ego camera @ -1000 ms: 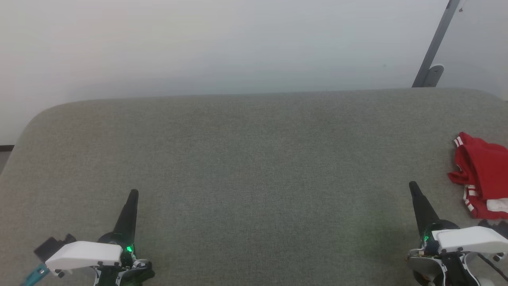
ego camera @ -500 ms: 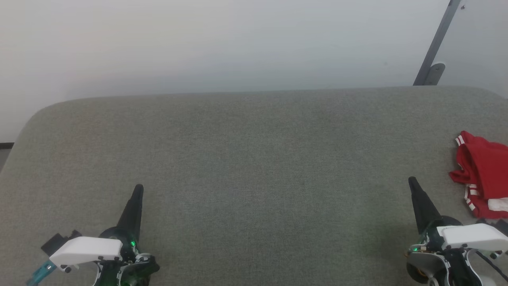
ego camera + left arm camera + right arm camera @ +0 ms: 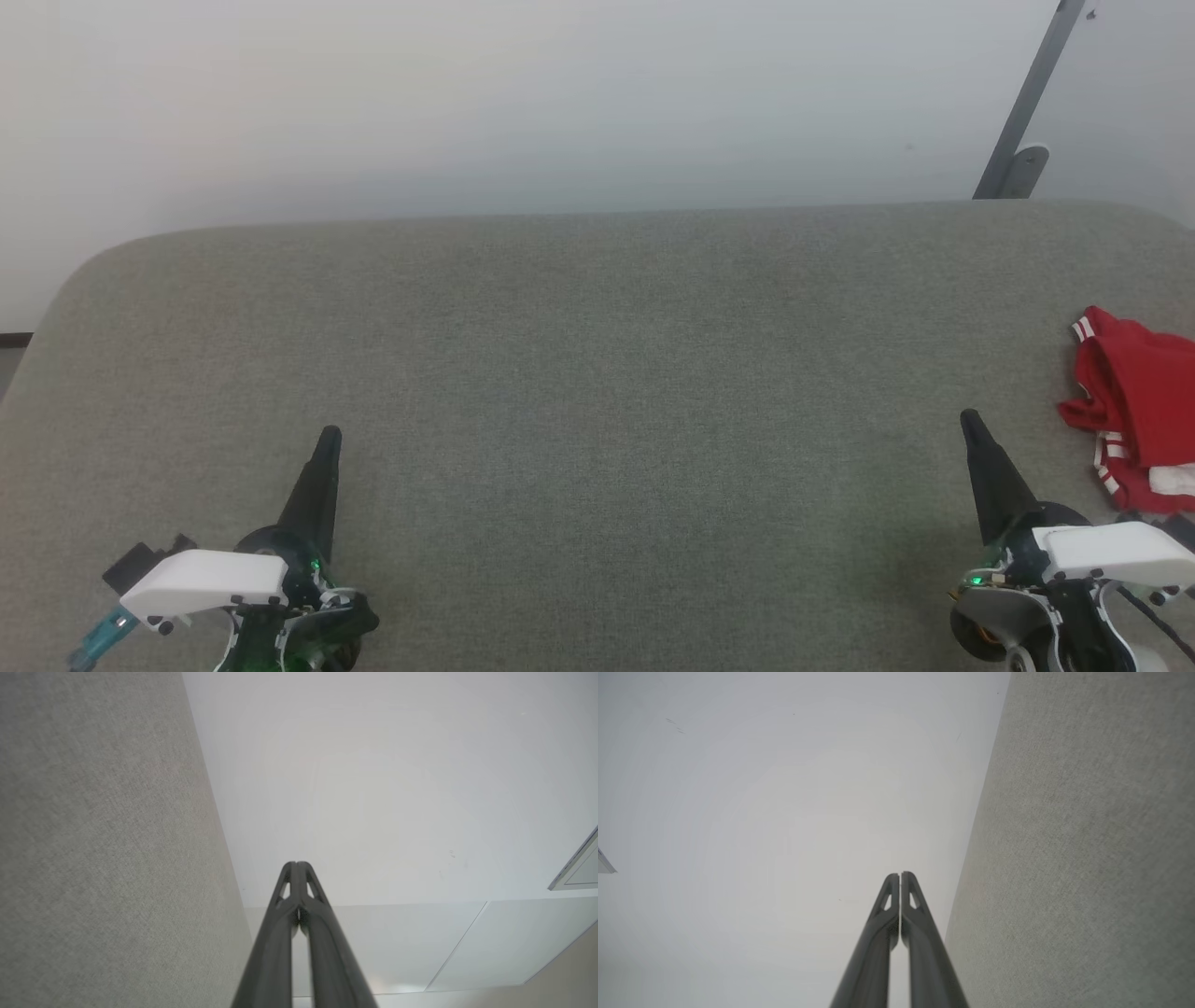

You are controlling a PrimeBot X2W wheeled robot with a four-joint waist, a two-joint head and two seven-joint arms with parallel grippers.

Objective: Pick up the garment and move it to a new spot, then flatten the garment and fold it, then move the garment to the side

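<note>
The garment (image 3: 1137,401) lies bunched at the right edge of the grey surface (image 3: 597,373), just right of your right gripper (image 3: 971,420), well apart from your left gripper (image 3: 329,437); both jaws closed, empty.

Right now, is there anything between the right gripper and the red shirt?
Nothing. In the head view, bare grey surface lies between the right gripper and the garment.

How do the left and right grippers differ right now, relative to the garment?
The left gripper sits at the head view's lower left, far from the garment; the right gripper sits lower right, close beside it, not touching. The left gripper leans rightward in that view; the right gripper leans leftward. Both are shut and empty.
</note>
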